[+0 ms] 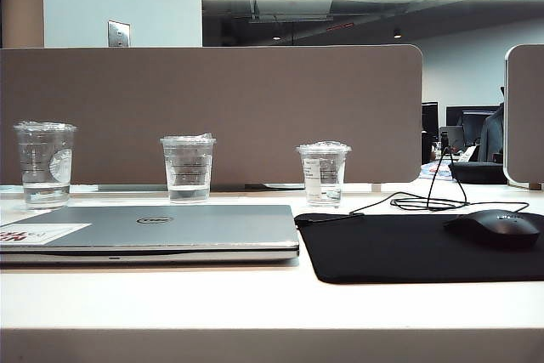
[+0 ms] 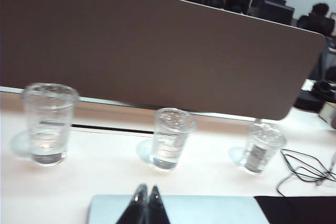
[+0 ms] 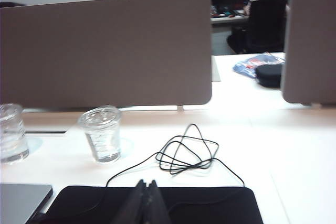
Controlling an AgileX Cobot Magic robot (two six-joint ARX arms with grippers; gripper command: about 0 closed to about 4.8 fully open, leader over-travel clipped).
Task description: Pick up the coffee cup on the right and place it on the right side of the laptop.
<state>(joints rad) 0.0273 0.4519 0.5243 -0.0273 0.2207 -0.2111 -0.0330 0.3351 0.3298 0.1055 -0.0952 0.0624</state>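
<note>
Worktop [image 1: 255, 299]: pale and bare along its near edge, closest to me in the exterior view.
Laptop [image 1: 161, 231]: closed, silver-grey, lying flat at the left, with a round dark logo on its lid and a white-and-red sticker [image 1: 38, 234] at its near left corner.
Mouse pad [image 1: 416, 248]: black, just beside the laptop's right edge.
Mouse [image 1: 497, 227]: black, sitting on the pad's far right part; its thin black cable [image 1: 433, 201] lies in loose loops behind the pad.
Coffee cup [image 1: 323, 173]: clear, crinkly lid, white printed label on its side, upright behind the seam between laptop and pad (a little water sits in it).
Other cups: middle cup [image 1: 188, 167] and left cup [image 1: 44, 163] stand upright in the same row, well apart, in front of the brown partition [image 1: 212, 112].
Left hand [image 2: 146, 196]: fingers pressed together, holding nothing, above the laptop's near side.
Right hand [image 3: 147, 192]: fingers pressed together too, holding nothing, above the mouse pad, well short of the coffee cup.
</note>
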